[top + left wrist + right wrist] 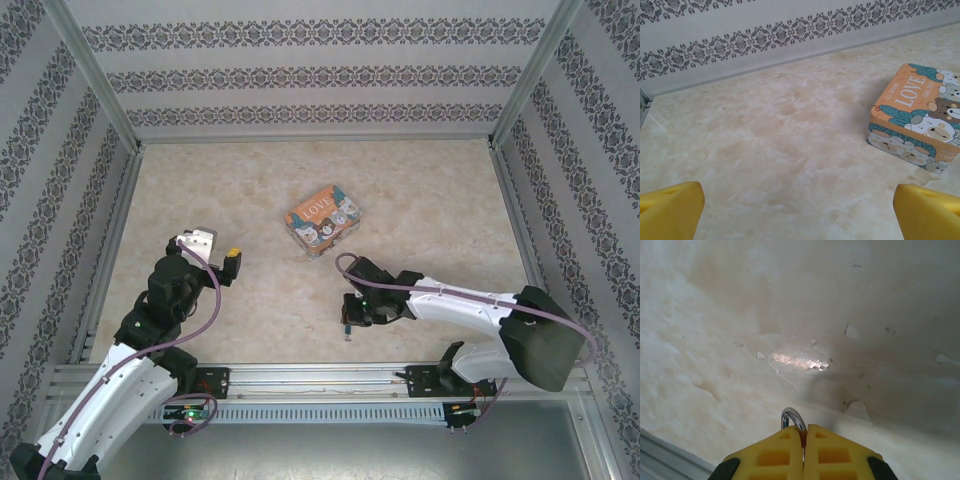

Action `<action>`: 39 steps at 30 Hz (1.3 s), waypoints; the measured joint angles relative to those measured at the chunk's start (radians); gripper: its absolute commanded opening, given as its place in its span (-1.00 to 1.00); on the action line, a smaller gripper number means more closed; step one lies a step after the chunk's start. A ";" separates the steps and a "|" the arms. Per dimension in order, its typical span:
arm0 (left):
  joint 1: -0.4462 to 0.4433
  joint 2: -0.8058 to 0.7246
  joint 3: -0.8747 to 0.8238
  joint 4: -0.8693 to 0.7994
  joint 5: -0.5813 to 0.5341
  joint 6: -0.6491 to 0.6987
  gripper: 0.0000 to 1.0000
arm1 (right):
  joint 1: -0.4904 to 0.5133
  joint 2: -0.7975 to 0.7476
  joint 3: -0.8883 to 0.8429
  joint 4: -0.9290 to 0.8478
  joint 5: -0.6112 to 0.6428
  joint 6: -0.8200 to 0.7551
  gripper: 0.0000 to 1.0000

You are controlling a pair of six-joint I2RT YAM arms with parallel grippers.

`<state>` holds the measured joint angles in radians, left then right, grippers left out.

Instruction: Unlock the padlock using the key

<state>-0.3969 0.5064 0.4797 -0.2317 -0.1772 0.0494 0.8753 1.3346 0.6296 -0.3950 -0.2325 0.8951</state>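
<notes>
- The right gripper [803, 436] is squeezing shut on the padlock [789, 412]. The shiny loop is poking out at 12 o'clock of the yellow fingers [770, 455]. The rest of the padlock is hiding beneath them.
- This gripper is holding the padlock low over the table [200, 190], at about 6 o'clock of the bear tin [322, 220]. I am guessing it is gripping tight so the padlock is not wobbling when a key is pushed in.
- The left gripper [800, 215] is standing wide open, with nothing in it. Its two yellow pads [670, 210] are sitting far apart, at 7 and 5 o'clock in its own camera view.
- It is hanging above the table at about 8 o'clock of the tin and pointing toward it. I am guessing it is open so it is ready to pick up the key.
- Where the key is lying, I cannot tell; it is too tiny.
- So I am thinking the job is only just starting: one hand is holding the lock, and the other is needing the key.
</notes>
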 measured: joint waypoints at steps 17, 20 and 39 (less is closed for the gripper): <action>0.000 0.000 0.000 -0.005 -0.020 0.000 0.97 | 0.000 0.056 -0.004 0.053 -0.019 0.000 -0.86; 0.000 0.000 0.000 -0.005 -0.020 0.000 0.97 | 0.000 0.056 -0.011 0.056 -0.019 0.002 -0.71; 0.000 0.000 0.000 -0.004 -0.049 -0.006 0.99 | -0.108 -0.198 0.004 -0.055 0.061 -0.100 -0.25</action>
<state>-0.3969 0.5064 0.4793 -0.2359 -0.2264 0.0433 0.7670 1.1370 0.6338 -0.4503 -0.1715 0.7956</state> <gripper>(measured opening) 0.993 0.376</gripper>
